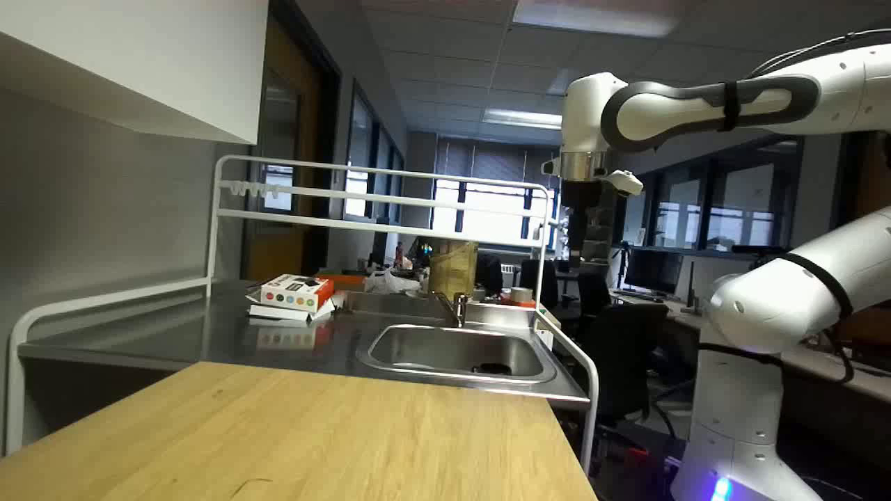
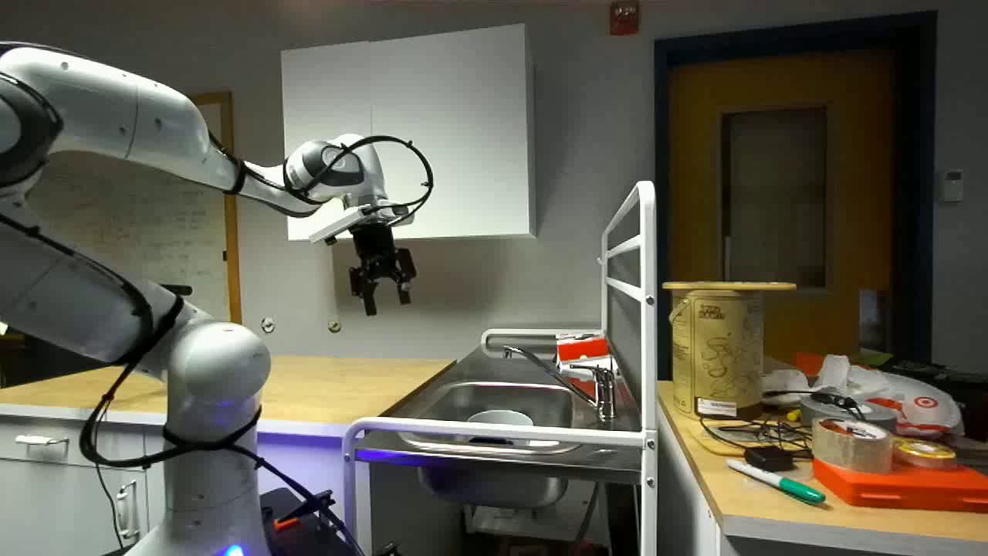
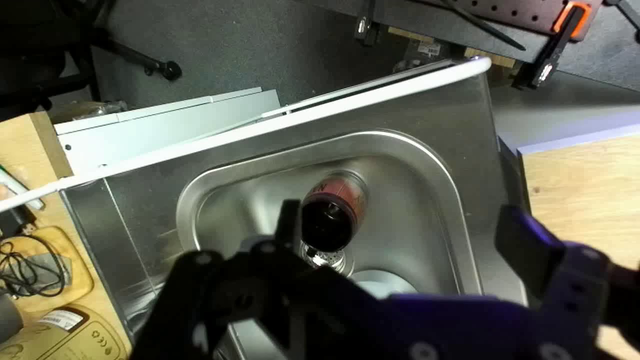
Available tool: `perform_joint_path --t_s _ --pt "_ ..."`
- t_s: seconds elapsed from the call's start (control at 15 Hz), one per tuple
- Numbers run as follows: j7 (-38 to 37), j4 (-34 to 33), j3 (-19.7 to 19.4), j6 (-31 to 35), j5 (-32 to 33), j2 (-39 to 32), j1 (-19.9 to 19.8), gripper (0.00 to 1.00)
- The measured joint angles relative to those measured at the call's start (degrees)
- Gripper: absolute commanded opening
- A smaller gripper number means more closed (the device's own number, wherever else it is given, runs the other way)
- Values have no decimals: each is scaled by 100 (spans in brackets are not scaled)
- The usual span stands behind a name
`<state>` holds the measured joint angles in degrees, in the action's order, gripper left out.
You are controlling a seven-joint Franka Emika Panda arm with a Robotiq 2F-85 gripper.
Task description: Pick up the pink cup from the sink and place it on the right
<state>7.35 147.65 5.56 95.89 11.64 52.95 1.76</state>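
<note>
Hanging fingers-down well above the brushed-steel counter [image 1: 223, 334], my black two-fingered pincer [image 2: 387, 300] has its fingers spread apart. My white jointed arm [image 2: 139, 116] carries it from above.

Well below the pincer I see the rectangular stainless-steel sink [image 3: 410, 230]; in both exterior views it sits on the side of the pincer away from the arm's base. My wrist view puts the reddish-pink cup [image 3: 349, 192], with dark lettering and a dark inside, in that sink; from there it appears between the pincer's fingers, well beneath them. I can't tell whether it stands or lies. The shiny metal drain [image 3: 332, 259] shows just beside its mouth, and a pale round disc [image 3: 382, 282], partly hidden by the pincer, is near both.

Past the sink from the pincer I have the chrome tap [image 2: 606, 398], then the white tubular rail [image 2: 648, 347]. Lower than the pincer and farther off, a white-and-red cardboard box [image 1: 296, 289] with coloured dots rests on the steel.

Beyond the rail from the pincer, a wood-topped counter [image 2: 745, 494] bears a tan cylindrical container [image 2: 718, 355], a green-capped white marker [image 2: 776, 480] and a flat orange case [image 2: 911, 485]. Behind the pincer hangs a white wall cabinet [image 2: 455, 131].
</note>
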Motion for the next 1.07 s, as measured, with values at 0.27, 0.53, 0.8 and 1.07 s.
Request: perform_joint_path --t_s 0.27,0.53,0.8,1.07 --pt "0 -2 0 7 0 1 0 100" --pt "0 -2 0 7 0 1 0 100" --pt "-7 0 -6 6 0 -1 7 100" --pt "-24 -26 -183 132 5 -248 7 100"
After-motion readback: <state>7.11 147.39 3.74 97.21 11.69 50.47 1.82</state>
